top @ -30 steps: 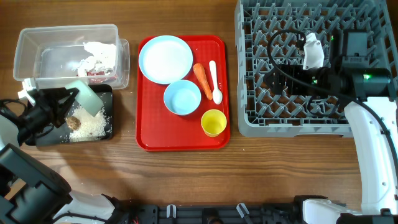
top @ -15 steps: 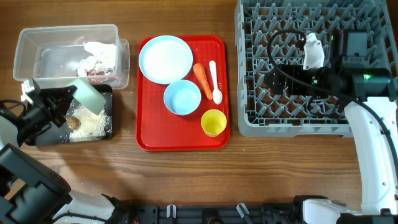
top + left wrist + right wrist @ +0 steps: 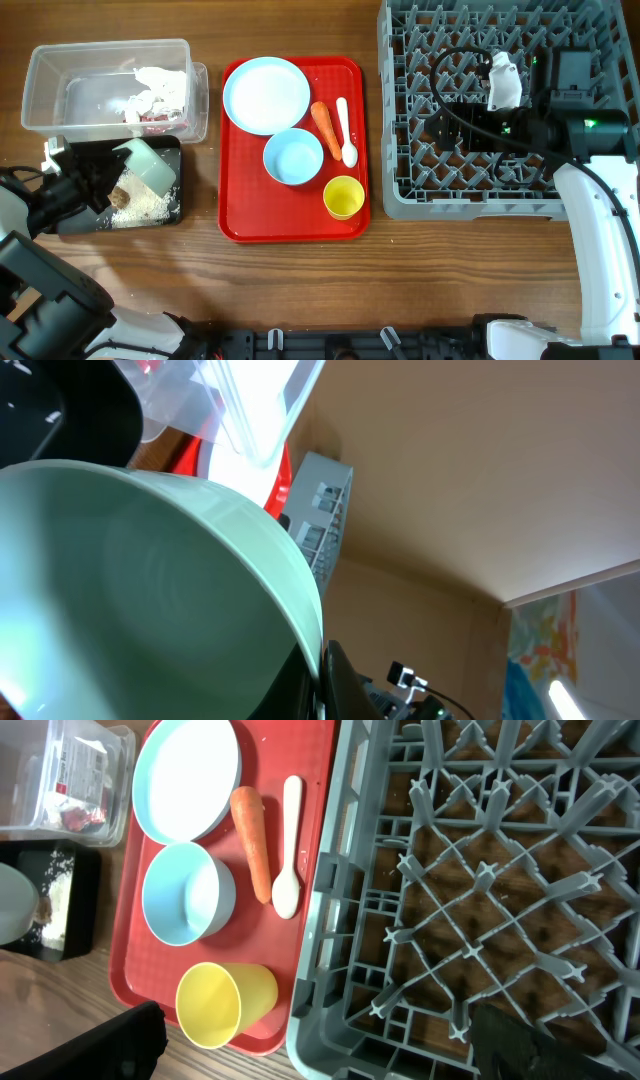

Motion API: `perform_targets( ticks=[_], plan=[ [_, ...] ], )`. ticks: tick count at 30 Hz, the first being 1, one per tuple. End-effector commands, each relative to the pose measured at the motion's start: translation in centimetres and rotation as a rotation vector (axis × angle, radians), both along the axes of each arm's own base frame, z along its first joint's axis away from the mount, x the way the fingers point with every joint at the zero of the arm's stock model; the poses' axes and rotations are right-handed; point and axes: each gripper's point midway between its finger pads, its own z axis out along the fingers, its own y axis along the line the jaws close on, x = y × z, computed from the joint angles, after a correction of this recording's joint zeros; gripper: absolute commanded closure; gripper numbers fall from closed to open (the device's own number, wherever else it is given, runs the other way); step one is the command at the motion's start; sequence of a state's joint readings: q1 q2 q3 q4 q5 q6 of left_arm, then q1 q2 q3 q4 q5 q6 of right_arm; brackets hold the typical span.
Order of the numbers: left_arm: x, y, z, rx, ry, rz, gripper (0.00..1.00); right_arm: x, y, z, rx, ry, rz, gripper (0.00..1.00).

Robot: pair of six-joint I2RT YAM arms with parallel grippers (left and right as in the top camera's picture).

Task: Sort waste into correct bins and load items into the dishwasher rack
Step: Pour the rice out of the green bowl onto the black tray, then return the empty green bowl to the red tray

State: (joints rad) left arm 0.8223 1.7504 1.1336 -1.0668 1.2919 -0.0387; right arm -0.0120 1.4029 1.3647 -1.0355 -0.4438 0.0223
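Pale green bowl [image 3: 150, 165], pinched by the left jaws, tilts over the black tray's [image 3: 172, 145] far edge, while the right jaws hang spread above the rack [image 3: 450, 207].

A brown wooden table [image 3: 300, 290] carries four things. A clear plastic tub [image 3: 45, 75] sits at its back left, with a shallow black tray [image 3: 172, 148] just in front of it. A flat red tray [image 3: 290, 225] lies mid-table, and the grey dishwasher rack [image 3: 470, 205] stands near its right side, running past the table's far edge.
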Motion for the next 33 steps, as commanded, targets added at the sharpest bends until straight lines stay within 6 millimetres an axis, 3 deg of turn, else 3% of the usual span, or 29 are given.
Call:
perform_targets(
  ticks=[1,10,14,17,21,25,33],
  plan=[
    [-0.3,0.3,0.9,0.084,-0.033,-0.005,0.96,0.1,0.0,-0.2,-0.007,0.008,-0.005,0.00],
    [-2.0,-0.5,4.9,0.357,-0.087,-0.002,0.96,0.2,0.0,-0.2,-0.006,0.006,-0.005,0.00],
    [-3.0,-1.9,6.4,0.534,-0.100,-0.030,0.96,0.1,0.0,-0.2,-0.006,0.006,-0.005,0.00],
    [-3.3,-2.6,5.5,0.686,-0.042,-0.074,0.96,0.1,0.0,-0.2,-0.006,0.006,-0.005,0.00],
    [-2.9,-4.6,5.5,0.684,-0.063,-0.143,0.96,0.2,0.0,-0.2,-0.006,0.005,-0.005,0.00],
    [-2.6,-8.7,4.1,0.775,-0.041,-0.304,0.96,0.4,0.0,-0.1,-0.006,-0.005,-0.005,0.00],
    [-3.2,-15.0,1.3,1.010,0.136,-0.432,0.96,0.4,0.0,-0.1,-0.006,-0.005,-0.005,0.00]
  ],
)
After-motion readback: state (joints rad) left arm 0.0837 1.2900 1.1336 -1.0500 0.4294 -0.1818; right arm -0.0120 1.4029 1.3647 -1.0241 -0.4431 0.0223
